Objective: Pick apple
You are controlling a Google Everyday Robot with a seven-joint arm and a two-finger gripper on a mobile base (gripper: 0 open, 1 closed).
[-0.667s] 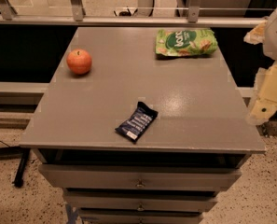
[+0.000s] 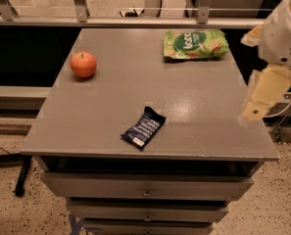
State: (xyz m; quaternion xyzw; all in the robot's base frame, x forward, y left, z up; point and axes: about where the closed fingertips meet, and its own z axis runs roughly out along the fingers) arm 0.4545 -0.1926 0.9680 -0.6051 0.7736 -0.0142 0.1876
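Camera view: grey table (image 2: 110, 97) fills the middle of the frame.
Apple: the apple (image 2: 83, 64) sits upper left, near the table's left edge.
Gripper: the gripper (image 2: 255, 109) hangs at the right of the frame, well apart from the apple; it is open.
Risk: a low reach across could knock the dark wrapper (image 2: 143, 127) or green bag (image 2: 195, 44); a glancing touch could roll the apple off.
Hidden: the arm is cut off at the right edge of the frame.

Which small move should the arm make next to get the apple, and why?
Probably move the gripper leftward over the table toward the apple: the gripper hangs at the table's right edge, while the apple sits untouched near the far left corner.
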